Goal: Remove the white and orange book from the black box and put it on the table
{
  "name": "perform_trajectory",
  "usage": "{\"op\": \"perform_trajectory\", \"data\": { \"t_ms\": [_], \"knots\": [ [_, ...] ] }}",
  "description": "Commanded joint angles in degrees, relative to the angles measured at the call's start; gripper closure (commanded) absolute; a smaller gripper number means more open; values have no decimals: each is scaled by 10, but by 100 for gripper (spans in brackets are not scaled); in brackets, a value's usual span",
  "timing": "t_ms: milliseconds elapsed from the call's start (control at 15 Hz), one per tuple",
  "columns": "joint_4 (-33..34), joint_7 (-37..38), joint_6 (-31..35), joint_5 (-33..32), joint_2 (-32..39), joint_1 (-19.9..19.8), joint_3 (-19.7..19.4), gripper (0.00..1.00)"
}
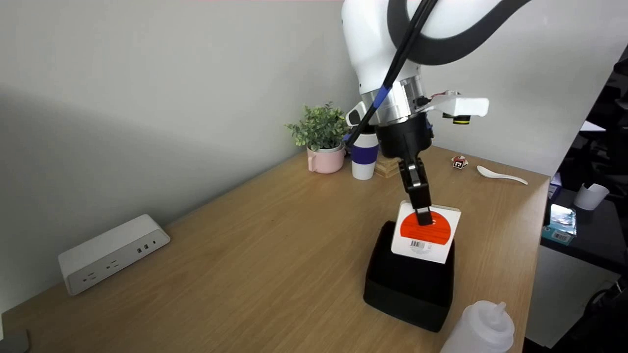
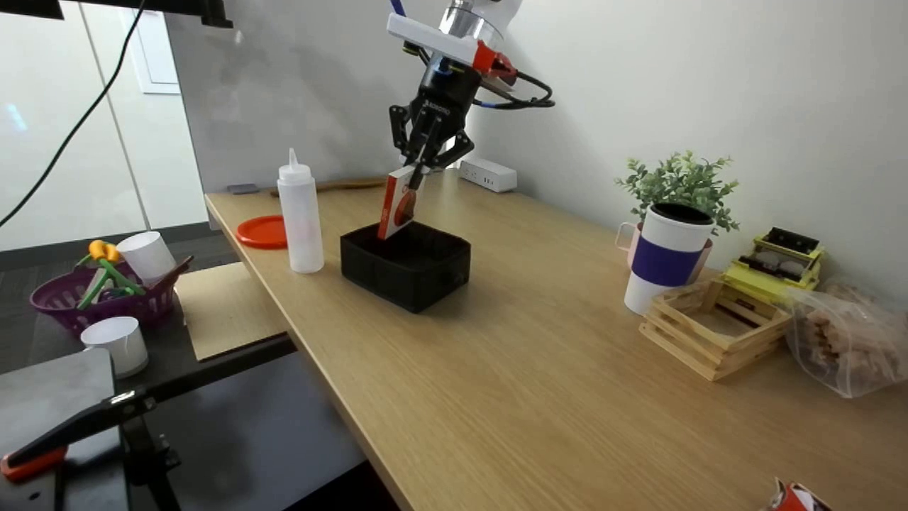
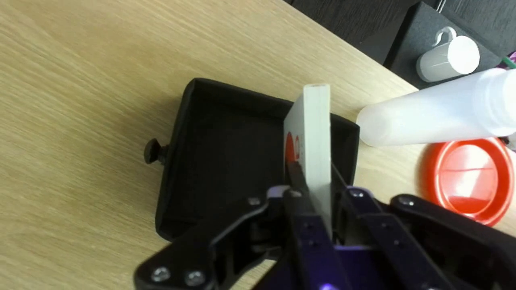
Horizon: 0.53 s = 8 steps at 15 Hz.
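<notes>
The white and orange book is held upright and slightly tilted over the black box. My gripper is shut on the book, one finger on each broad face. The book and gripper also show in an exterior view, with the book's lower edge at about rim height of the box; I cannot tell if it is clear of the rim. In the wrist view the book stands edge-on between the fingers, above the open box. The wooden table lies under the box.
A translucent squeeze bottle stands close beside the box, with a red-orange plate nearby. A white and dark-blue cup, a plant in a pink pot and a wooden crate stand by the wall. A power strip lies farther along.
</notes>
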Motion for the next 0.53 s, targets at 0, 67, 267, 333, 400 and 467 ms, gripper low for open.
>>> {"op": "perform_trajectory", "data": {
  "t_ms": [0, 67, 267, 333, 400, 467],
  "knots": [
    [-64, 33, 36, -13, -63, 8, -14, 96],
    [-71, 43, 43, -14, -72, 7, -17, 96],
    [-91, 56, 52, -10, -95, -4, -29, 96],
    [-97, 58, 55, -8, -101, -8, -34, 96],
    [-57, 50, 34, -9, -70, 1, -29, 86],
    [-63, 51, 35, -9, -76, -2, -33, 86]
  ]
}}
